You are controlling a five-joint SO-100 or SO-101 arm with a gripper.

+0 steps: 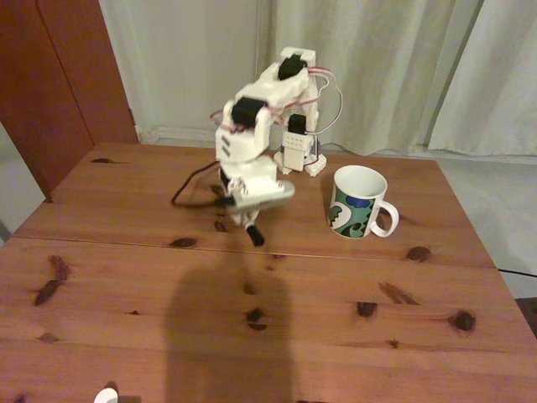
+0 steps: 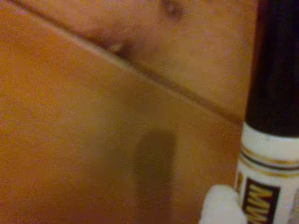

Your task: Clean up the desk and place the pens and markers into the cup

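- Marker [image 1: 252, 233]: one only. In the fixed view its black cap pokes down and toward the front from under the arm, just above the seam that runs across the desk [image 1: 126, 277]. The fixed view does not settle whether the tip touches the wood.
- In the wrist view the marker [image 2: 271, 140] fills the right edge: a long black cap above, a white barrel below with thin gold and dark rings and a dark label with gold letters. The print reads "MW".
- Gripper [image 1: 245, 220]: one, white, pointing down at the desk near the middle of the far half. It is closed on the marker; in the wrist view a white fingertip [image 2: 222, 205] presses against the barrel at the bottom.
- Cup [image 1: 359, 203]: one white mug, upright, with its handle toward the right edge of the desk in the fixed view. Its side carries green and blue blotches, and its inside is white. It stands right of the gripper, apart from it, on the far half of the desk.
- Desk: one reddish-brown wooden top with many dark knots; the seam also crosses the wrist view as a slanting dark line.
- Shadow [image 1: 226, 336]: one broad dark shape falls on the near half of the desk.
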